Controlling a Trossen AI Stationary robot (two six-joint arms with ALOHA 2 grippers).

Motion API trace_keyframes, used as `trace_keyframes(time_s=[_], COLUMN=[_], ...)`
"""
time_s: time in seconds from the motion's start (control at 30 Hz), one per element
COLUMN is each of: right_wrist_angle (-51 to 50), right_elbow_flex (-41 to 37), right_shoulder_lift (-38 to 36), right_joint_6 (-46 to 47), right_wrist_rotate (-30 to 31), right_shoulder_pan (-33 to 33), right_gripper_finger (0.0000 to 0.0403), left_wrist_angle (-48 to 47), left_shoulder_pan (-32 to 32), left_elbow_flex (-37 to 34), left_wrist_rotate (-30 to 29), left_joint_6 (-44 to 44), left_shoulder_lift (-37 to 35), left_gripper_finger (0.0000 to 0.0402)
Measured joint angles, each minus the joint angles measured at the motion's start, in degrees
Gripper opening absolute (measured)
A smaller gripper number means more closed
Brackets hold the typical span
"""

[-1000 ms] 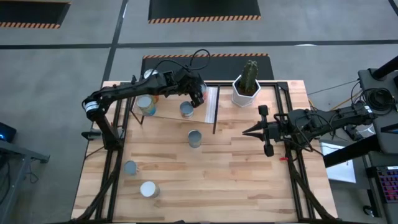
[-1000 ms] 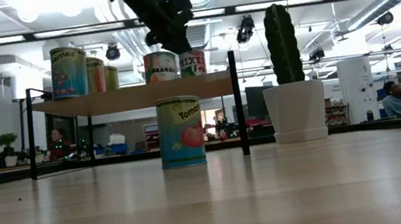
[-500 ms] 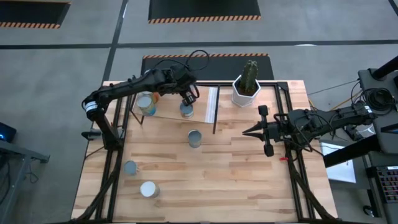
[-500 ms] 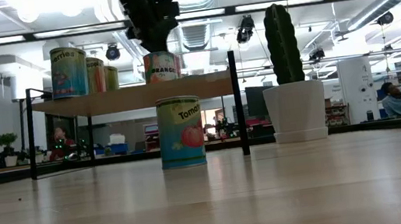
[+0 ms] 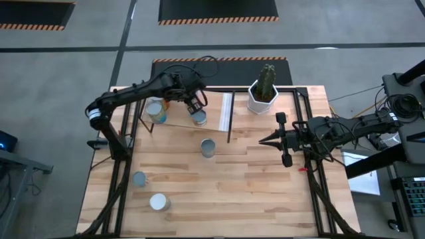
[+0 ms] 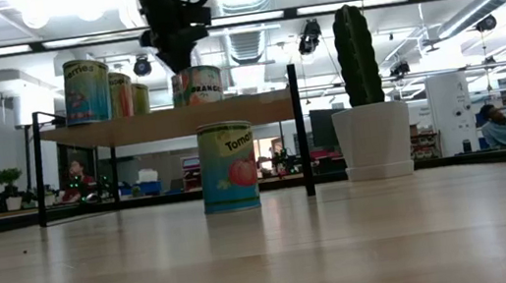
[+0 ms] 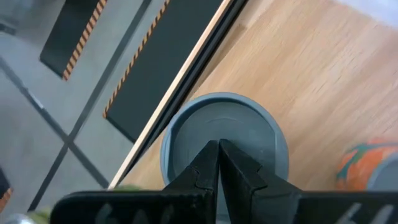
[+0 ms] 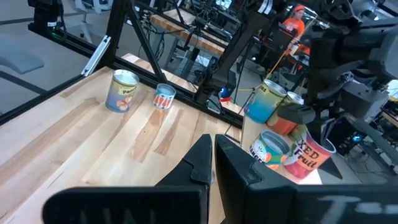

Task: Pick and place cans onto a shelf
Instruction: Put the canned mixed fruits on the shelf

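The shelf (image 5: 220,109) (image 6: 166,122) stands at the table's far left and carries several cans (image 6: 87,90). My left gripper (image 5: 196,105) (image 6: 172,61) (image 7: 219,144) is shut and slants down over a can with a grey top (image 7: 249,124) and a mixed-fruit label (image 8: 308,155). That can stands at the shelf's far edge, behind an orange-labelled can (image 5: 199,118) (image 6: 197,85). My right gripper (image 5: 260,140) (image 8: 213,140) waits shut and level over the table's right part. My left gripper's shut fingertips (image 7: 211,155) lie over the middle of the can's round grey top (image 7: 205,127), coming from above at a slant. The fingers hide the spot where they meet it. The can stands upright on the shelf (image 7: 323,68).
A tomato can (image 5: 208,147) (image 6: 228,166) stands on the table in front of the shelf, and two more cans (image 5: 139,178) (image 5: 158,201) stand near the left front. A white pot with a cactus (image 5: 263,93) stands to the right of the shelf.
My left gripper has gone toward the table's left edge above the shelf and tipped further down, staying shut. The mixed-fruit can has slid left along the shelf with it, from beside the orange-labelled can to behind it in the low view.
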Motion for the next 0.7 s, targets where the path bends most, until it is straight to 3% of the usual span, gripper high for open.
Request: trace_keyframes(time_s=[0.7], right_wrist_angle=[-0.22], right_elbow_flex=[0.00], right_shoulder_lift=[0.00], right_joint_6=[0.00], right_wrist_rotate=[0.00], right_shoulder_pan=[0.00], right_gripper_finger=[0.0009], left_wrist_angle=[-13.62], left_shoulder_pan=[-6.64], left_elbow_flex=[-0.15], left_wrist_rotate=[0.07], left_joint_6=[-11.04], left_shoulder_lift=[-2.66], left_gripper_finger=[0.0000])
